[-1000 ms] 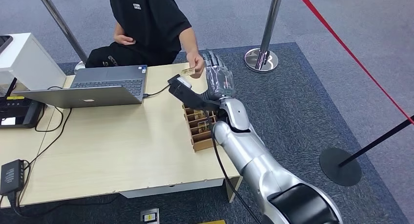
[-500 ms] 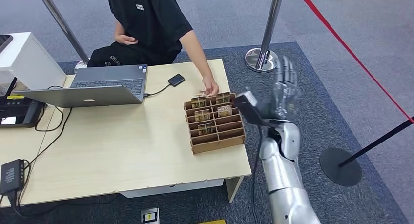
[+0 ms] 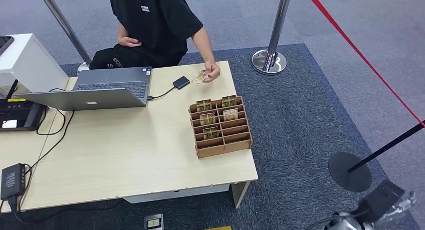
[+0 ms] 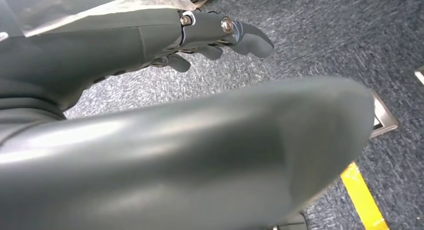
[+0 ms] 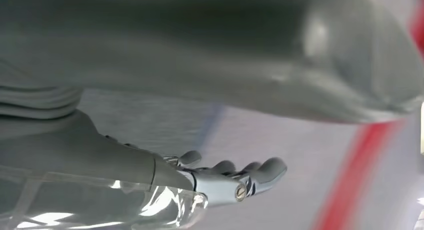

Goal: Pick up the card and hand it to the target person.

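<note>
The card [image 3: 200, 77] is pinched in the hand [image 3: 212, 70] of the person in black [image 3: 150, 19], who sits behind the table's far edge. Several more cards stand in the wooden slotted rack [image 3: 220, 126] on the table. My right hand [image 3: 401, 204] hangs low beside my body, far from the table; the right wrist view shows that right hand [image 5: 220, 177] with fingers stretched out and nothing in them. My left hand [image 4: 210, 39] hangs over the blue carpet, fingers loosely apart and holding nothing.
On the light wooden table [image 3: 125, 155] are an open laptop [image 3: 95, 89], a small black drive [image 3: 181, 82] on a cable and a power brick [image 3: 11, 181]. A white box [image 3: 27, 59] stands at left. Barrier posts [image 3: 273, 34] and a floor base [image 3: 349, 171] stand at right.
My right arm has swung away from the person, off the table and down to my side. The person now holds the card, first lowering it toward the rack, then lifting it back.
</note>
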Controlling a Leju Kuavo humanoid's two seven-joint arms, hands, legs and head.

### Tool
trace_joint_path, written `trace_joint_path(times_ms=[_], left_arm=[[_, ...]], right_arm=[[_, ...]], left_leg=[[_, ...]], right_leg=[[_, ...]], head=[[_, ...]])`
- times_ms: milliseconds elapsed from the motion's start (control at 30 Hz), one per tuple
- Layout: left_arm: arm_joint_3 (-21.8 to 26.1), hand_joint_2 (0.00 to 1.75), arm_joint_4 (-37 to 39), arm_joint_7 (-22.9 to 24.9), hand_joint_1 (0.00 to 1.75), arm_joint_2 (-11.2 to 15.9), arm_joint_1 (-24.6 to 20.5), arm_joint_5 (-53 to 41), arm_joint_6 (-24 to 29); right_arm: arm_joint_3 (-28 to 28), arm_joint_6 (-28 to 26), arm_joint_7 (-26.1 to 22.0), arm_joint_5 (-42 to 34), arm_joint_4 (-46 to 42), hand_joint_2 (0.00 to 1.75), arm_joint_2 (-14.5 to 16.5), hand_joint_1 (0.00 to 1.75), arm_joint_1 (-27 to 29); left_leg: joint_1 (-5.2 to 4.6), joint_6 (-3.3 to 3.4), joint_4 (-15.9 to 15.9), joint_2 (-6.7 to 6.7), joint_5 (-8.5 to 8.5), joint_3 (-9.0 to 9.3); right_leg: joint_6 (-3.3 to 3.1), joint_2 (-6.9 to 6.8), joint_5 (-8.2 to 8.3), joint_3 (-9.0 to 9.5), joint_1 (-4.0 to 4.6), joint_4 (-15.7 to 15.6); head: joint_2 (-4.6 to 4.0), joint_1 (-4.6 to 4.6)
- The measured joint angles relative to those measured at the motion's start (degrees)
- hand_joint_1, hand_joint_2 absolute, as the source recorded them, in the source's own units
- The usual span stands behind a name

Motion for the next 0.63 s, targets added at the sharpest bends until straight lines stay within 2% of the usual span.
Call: trace_joint_path(times_ms=[100,200,400,500,567,633], left_arm=[[0.0,0.0,0.0,0.0,0.0,0.0,0.1,0.0,0.0],[0.0,0.0,0.0,0.0,0.0,0.0,-0.1,0.2,0.1],[0.0,0.0,0.0,-0.1,0.0,0.0,-0.2,0.7,0.3],[0.0,0.0,0.0,-0.6,0.0,-0.1,-0.2,0.9,0.2],[0.0,0.0,0.0,-1.3,0.0,-0.2,-0.1,1.0,0.1],[0.0,0.0,0.0,-1.9,0.0,-0.3,-0.2,1.0,0.0]], right_arm=[[-4.4,0.7,2.1,-6.5,8.9,0.0,-2.7,0.0,3.5],[-5.6,0.5,11.1,-5.4,17.4,0.0,-4.5,0.0,6.4],[-4.7,0.2,36.3,7.5,27.6,0.0,-4.2,0.0,9.1],[-2.1,3.4,47.7,14.0,30.7,0.0,-3.0,0.0,9.9],[0.1,7.9,52.4,17.4,32.1,0.0,-2.0,0.0,10.3],[1.8,12.0,53.9,19.2,32.8,0.0,-1.3,0.0,10.6]], left_leg=[[0.0,-0.03,0.0,-0.07,-0.02,-0.05],[-0.01,-0.05,-0.1,0.05,-0.06,-0.02],[0.02,-0.08,-0.1,0.05,-0.03,0.01],[0.02,-0.09,-0.1,0.04,-0.01,0.03],[0.02,-0.08,-0.1,0.04,-0.01,0.03],[0.01,-0.08,-0.1,0.05,0.0,0.03]], right_leg=[[-0.02,-0.1,-0.02,0.06,0.04,0.0],[-0.05,-0.02,0.0,0.0,0.04,0.0],[-0.05,-0.02,-0.01,0.01,0.05,0.1],[-0.05,-0.02,0.0,0.01,0.06,0.1],[-0.05,-0.02,0.0,0.02,0.06,0.1],[-0.05,-0.02,0.0,0.02,0.06,0.1]], head=[[0.0,0.01],[0.0,0.0],[0.0,-0.01],[0.0,0.01],[0.0,-0.01],[0.0,0.0]])
